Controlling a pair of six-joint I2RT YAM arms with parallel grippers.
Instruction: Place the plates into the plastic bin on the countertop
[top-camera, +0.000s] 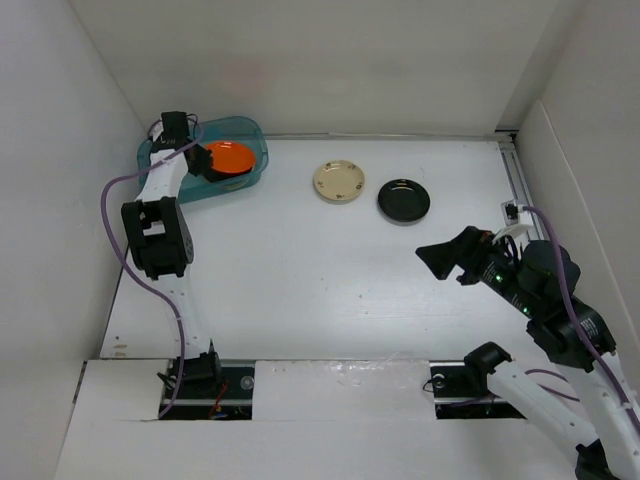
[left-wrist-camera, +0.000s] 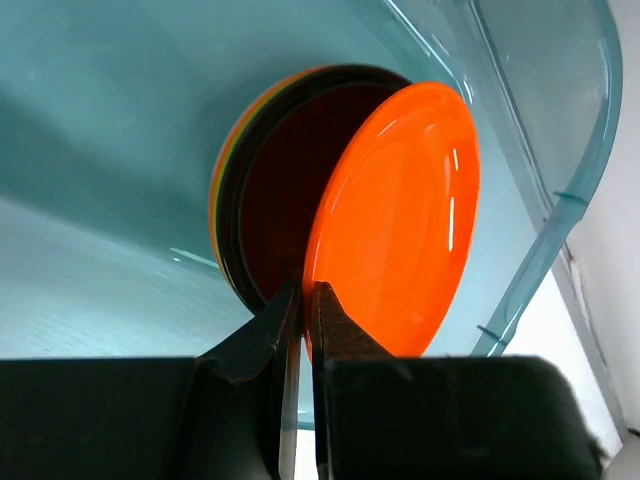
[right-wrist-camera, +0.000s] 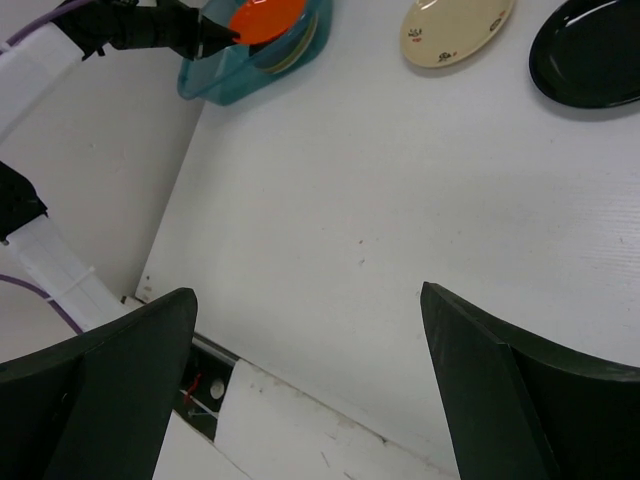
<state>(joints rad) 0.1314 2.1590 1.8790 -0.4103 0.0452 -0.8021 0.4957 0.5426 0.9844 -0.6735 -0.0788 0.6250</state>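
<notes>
The step in hand looks like the set-down of one plate: the left gripper (left-wrist-camera: 303, 296) is clamped on the near rim of an orange plate (left-wrist-camera: 400, 220), its fingers pinched down to a thin slit with the rim caught between them. It holds the plate tilted inside the plastic bin (top-camera: 252, 131), which sits at about ten o'clock on the countertop (top-camera: 330, 280) against the back-left wall. Under the plate lies a stack of plates (left-wrist-camera: 262, 190) on the bin floor. A glossy dark one is on top, with orange and green edges showing beneath; how many are there I cannot tell. The orange plate's far edge rides above the stack, so it does not yet lie flat. I judge the next move calls for lowering the wrist until the plate settles level on the pile, then parting the fingers and backing out over the bin's near wall without dragging the plate along. Two plates wait outside the bin: a cream plate (top-camera: 339, 180) at twelve o'clock and a black plate (top-camera: 404, 200) just beside it at one o'clock, apart from each other. The right gripper (right-wrist-camera: 308, 292) hangs at about four o'clock with its fingers spread wide and nothing between them, well placed to reach for the black plate.
</notes>
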